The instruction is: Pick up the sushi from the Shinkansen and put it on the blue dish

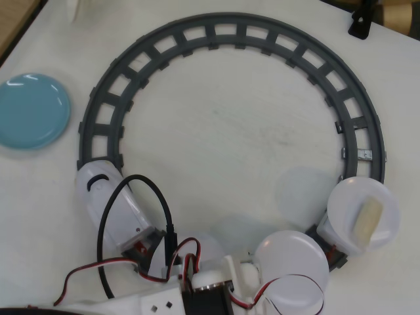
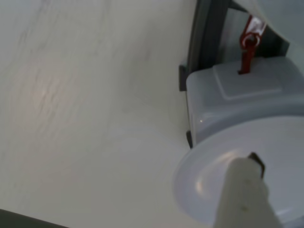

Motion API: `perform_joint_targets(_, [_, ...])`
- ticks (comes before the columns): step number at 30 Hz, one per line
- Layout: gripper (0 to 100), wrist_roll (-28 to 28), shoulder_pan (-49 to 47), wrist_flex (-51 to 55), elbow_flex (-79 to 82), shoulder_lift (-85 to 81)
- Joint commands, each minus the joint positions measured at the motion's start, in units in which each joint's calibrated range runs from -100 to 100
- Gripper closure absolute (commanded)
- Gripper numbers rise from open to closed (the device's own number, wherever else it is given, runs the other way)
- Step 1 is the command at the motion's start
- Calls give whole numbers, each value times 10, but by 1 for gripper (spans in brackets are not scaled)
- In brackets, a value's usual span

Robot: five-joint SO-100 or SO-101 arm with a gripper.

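No legible text or labels.

From overhead we saw the table (image 1: 230,125) lying bare inside the grey circular track (image 1: 216,29), the widest open ground in view. The blue dish (image 1: 31,110) sat alone at the left edge, clear of the track, nothing over it. The sushi (image 1: 367,218) lay uncovered on a round white plate (image 1: 384,197) at the lower right, open from above. A second white plate (image 1: 292,262) crowded just beside it. The Shinkansen (image 1: 108,203) filled the lower-left curve, and the arm's wrist (image 1: 210,292) with its black cable (image 1: 131,190) and red wires blocked the bottom edge. In the wrist view, bare table spread left of a train car (image 2: 237,104).
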Motion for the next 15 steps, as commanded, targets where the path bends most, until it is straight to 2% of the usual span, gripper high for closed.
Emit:
perform_joint_targets(1, [72,1,3,-3,7,-4])
perform_joint_targets(6, [72,3,-3,-3,10,-4])
perform_joint_targets(15, [72,50,4,-3,6,-4])
